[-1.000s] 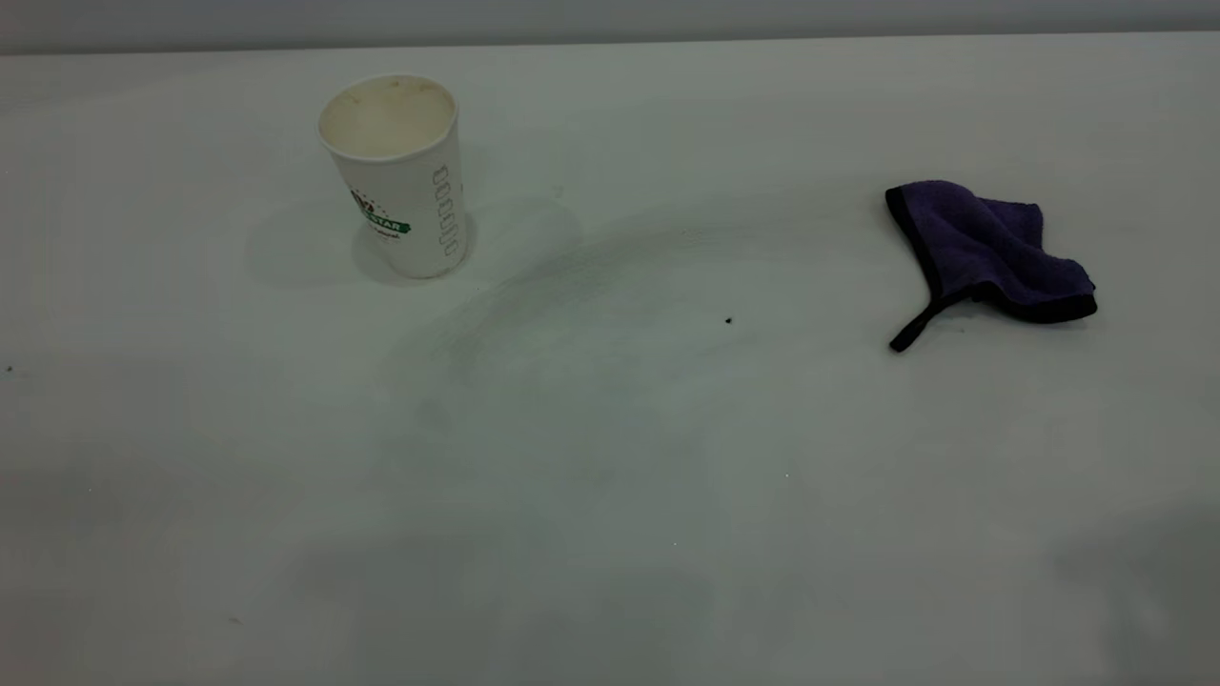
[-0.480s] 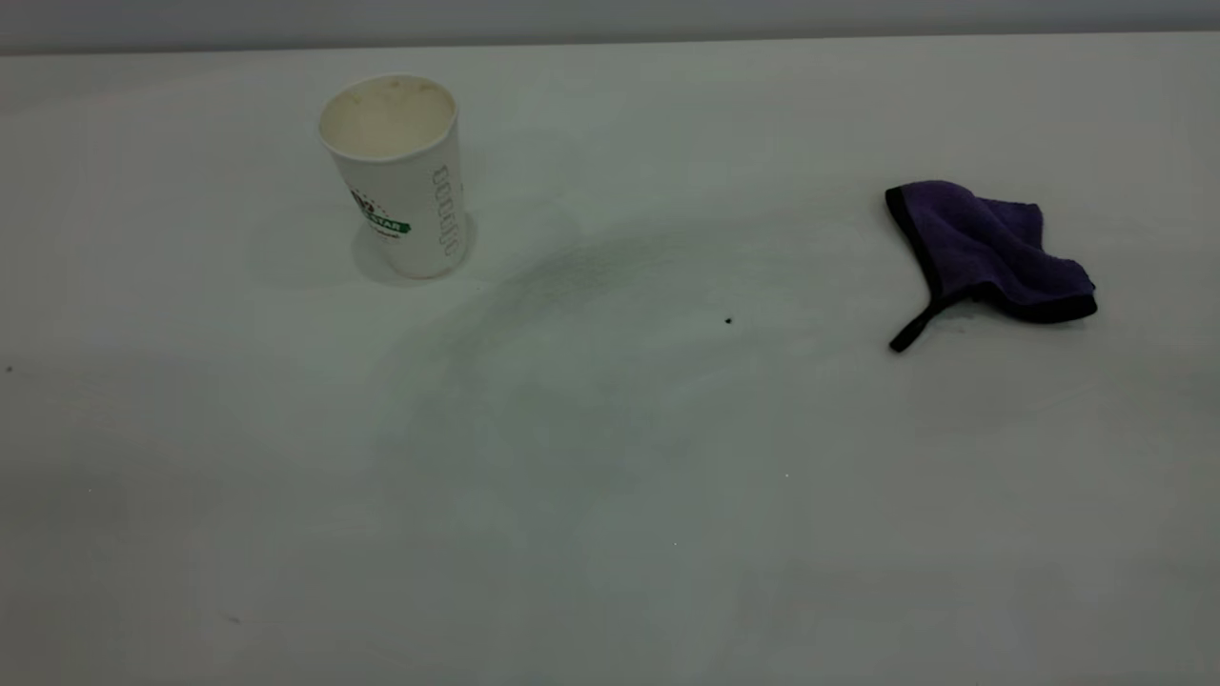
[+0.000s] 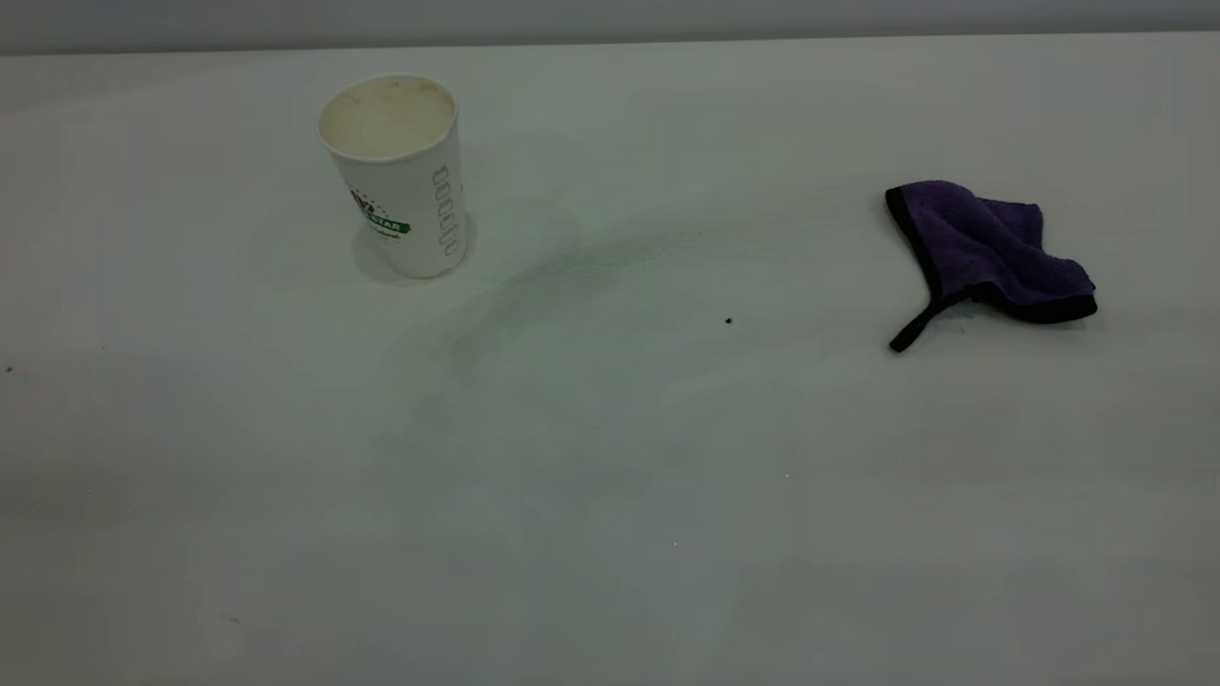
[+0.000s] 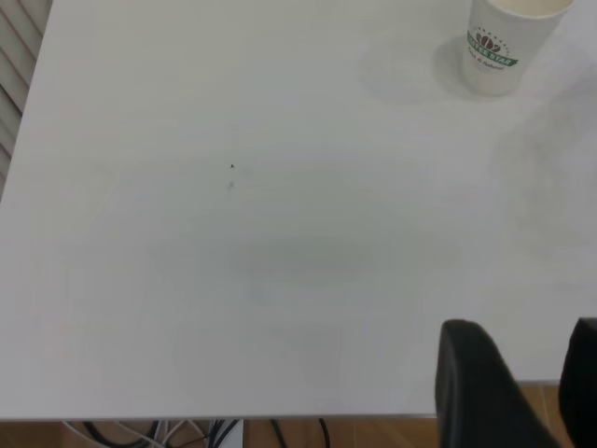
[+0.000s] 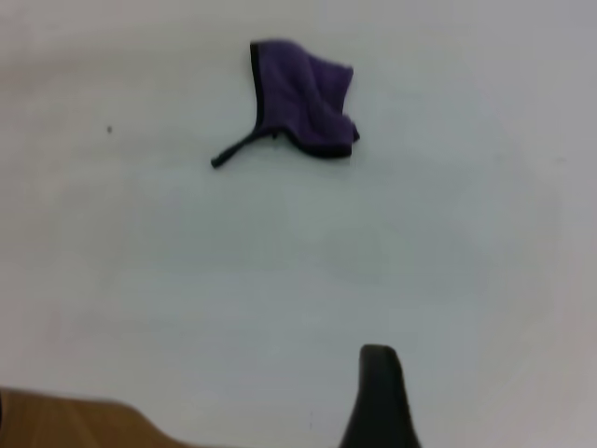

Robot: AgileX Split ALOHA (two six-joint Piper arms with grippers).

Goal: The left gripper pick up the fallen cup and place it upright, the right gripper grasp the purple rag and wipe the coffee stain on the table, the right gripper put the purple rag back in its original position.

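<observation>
The white paper cup (image 3: 400, 181) with the green band stands upright at the far left of the table (image 3: 610, 495); it also shows in the left wrist view (image 4: 504, 47). The purple rag (image 3: 986, 252) lies crumpled at the far right, its black loop towards the front; it also shows in the right wrist view (image 5: 308, 98). No dark brown stain shows, only a faint grey smear (image 3: 572, 272) between cup and rag. My left gripper (image 4: 527, 329) is open and empty over the table's near edge. Of my right gripper only one black finger (image 5: 378, 392) shows, far from the rag.
A tiny black speck (image 3: 728, 321) lies mid-table. Neither arm shows in the exterior view. The table's near edge (image 4: 280, 416) has wooden floor and cables below it. A second tiny speck (image 4: 232, 167) lies on the left part.
A grey shadow at the near right of the table has gone. The cup and the rag have not moved.
</observation>
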